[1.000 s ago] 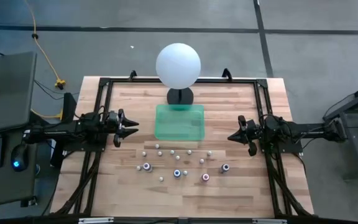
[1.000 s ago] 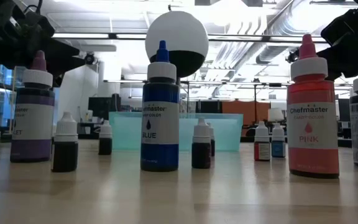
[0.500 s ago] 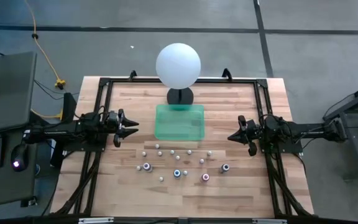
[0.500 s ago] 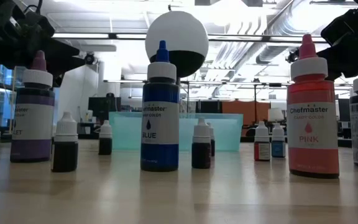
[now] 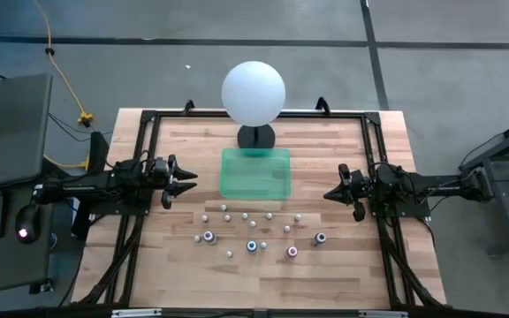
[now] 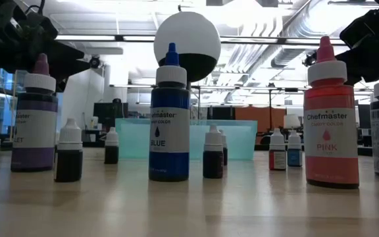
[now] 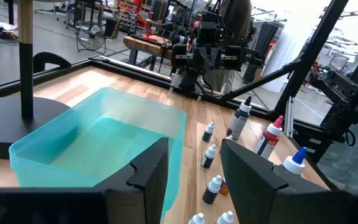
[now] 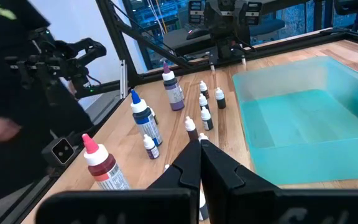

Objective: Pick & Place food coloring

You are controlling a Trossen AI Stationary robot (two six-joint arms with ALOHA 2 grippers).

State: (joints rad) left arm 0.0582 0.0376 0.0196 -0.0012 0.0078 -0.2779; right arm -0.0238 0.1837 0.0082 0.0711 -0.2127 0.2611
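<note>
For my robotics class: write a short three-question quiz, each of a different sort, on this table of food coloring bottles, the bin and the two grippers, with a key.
1. True or false: the green bin already holds a bottle.
2. Multiple choice: the left gripper is A) shut on a bottle, B) open and holding nothing, C) inside the bin.
3. Fill in: in the low view, the blue bottle stands in front of the white ____.

Key
1. False; it looks empty.
2. B. The right gripper is shut, also holding nothing.
3. sphere.

Pale planked wood table (image 5: pixel 184 265), translucent glossy green plastic bin (image 5: pixel 254 173), matt white sphere (image 5: pixel 253 92).
</note>
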